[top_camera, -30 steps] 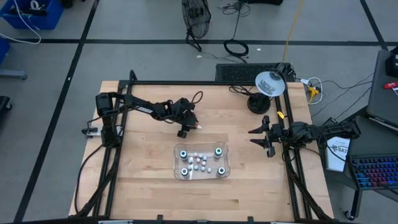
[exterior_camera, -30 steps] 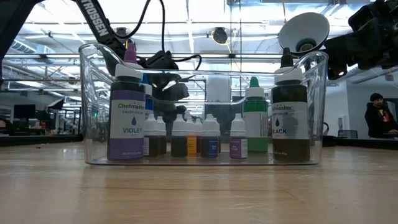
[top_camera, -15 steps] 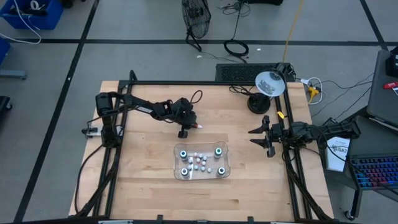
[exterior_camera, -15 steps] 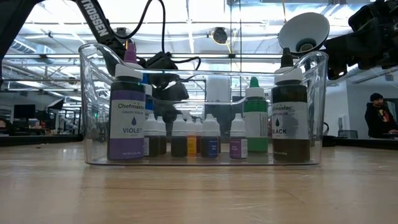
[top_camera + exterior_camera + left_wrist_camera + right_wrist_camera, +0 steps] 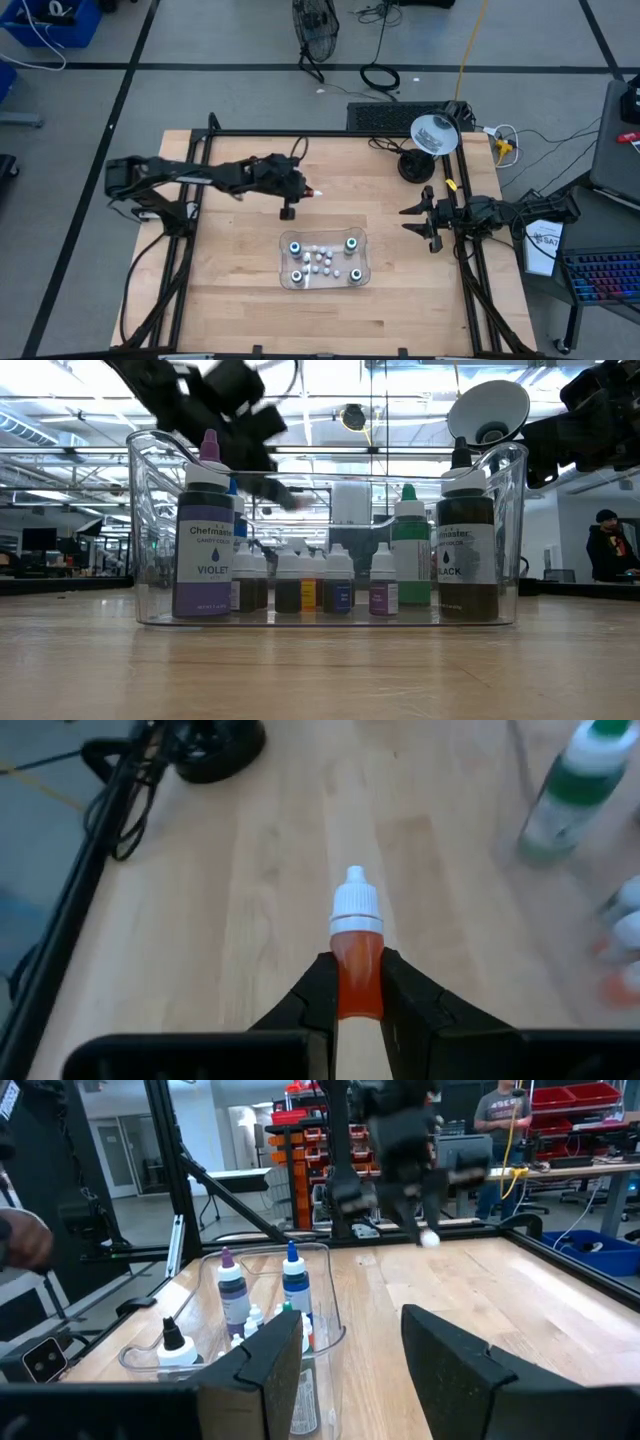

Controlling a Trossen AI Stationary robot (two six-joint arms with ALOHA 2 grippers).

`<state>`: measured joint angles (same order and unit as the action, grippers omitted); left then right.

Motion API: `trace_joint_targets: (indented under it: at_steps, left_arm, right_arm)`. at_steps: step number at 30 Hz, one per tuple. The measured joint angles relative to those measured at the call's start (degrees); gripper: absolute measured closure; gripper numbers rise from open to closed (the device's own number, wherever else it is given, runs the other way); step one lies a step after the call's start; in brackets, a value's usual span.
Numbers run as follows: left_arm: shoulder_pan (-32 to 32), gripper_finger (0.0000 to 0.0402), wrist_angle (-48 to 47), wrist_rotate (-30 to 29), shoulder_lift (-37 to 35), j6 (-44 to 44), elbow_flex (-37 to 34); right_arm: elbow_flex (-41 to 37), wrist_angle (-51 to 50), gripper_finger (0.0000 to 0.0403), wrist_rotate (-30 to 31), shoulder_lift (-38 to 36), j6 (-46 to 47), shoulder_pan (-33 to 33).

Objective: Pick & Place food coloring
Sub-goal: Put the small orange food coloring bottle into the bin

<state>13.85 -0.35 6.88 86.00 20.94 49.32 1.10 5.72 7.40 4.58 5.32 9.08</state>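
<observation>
A clear tray point(image 5: 362, 262) stands mid-table and holds the food coloring: taller bottles at its corners, such as violet point(image 5: 204, 540) and black point(image 5: 465, 545), with several tiny ones between them. My left gripper point(image 5: 303, 192) hangs above the table just beyond the tray's far left corner. It is shut on a tiny orange bottle with a white cap point(image 5: 357, 945). My right gripper point(image 5: 412, 220) waits open at the table's right side, nothing between its fingers point(image 5: 270, 1365). My left gripper pinches the orange bottle's body point(image 5: 357, 982) at its bottom end between its two fingers point(image 5: 315, 995). The bottle lies along the fingers, and its white cap point(image 5: 356, 900) sticks out past their tips. The fingers slant down from the table's left. The bottle is lifted clear of the table.
A desk lamp point(image 5: 432, 135) stands with its round base point(image 5: 415, 165) at the far right corner. Black frame rails point(image 5: 190, 250) run along the table's left, right and far edges. Bare wood lies around the tray. A person point(image 5: 607, 545) is in the room beyond.
My left gripper has gone up from the table beyond the tray, carrying the orange bottle with it. The bottle lay low by the table a second ago and now hangs clear above it. The arm shows blurred in the low view.
</observation>
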Motion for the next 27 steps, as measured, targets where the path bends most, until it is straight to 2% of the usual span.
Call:
trace_joint_targets:
  at_steps: [4,8,12,15,18,21,23,27]
  left_arm:
    - [-4.69,0.0351,-1.93,-4.14,-4.06,-7.87,0.00]
    - [-9.09,0.0351,-0.47,-4.60,-4.61,-8.02,0.02]
    - [-12.07,0.0351,-0.11,-9.25,-4.63,-8.81,0.02]
    - [-13.37,0.0351,-1.40,-12.34,-4.58,-12.34,0.02]
    - [-14.59,0.0352,-1.06,-12.64,-4.63,-14.13,0.02]
    - [-15.92,0.0352,-1.29,-12.95,-4.57,-13.93,0.02]
    - [-16.48,0.0352,-1.24,-13.84,-4.57,-13.97,0.02]
    - [-17.32,0.0352,-1.19,-15.98,-4.57,-13.08,0.02]
  right_arm:
    - [0.00,0.00,0.0243,0.00,0.00,0.00,0.00]
    - [0.00,0.64,0.0241,0.17,0.00,-2.82,0.00]
    - [0.00,6.94,0.0242,2.54,0.00,-3.45,0.00]
    - [0.00,9.85,0.0243,2.69,-0.02,2.68,0.02]
    - [-0.02,13.16,0.0242,3.37,-0.02,9.01,0.02]
    - [-0.02,15.51,0.0241,3.95,-0.02,6.79,0.02]
    - [-0.02,15.41,0.0243,5.75,-0.02,4.59,0.02]
    - [-0.02,18.14,0.0247,15.56,2.19,6.82,-0.02]
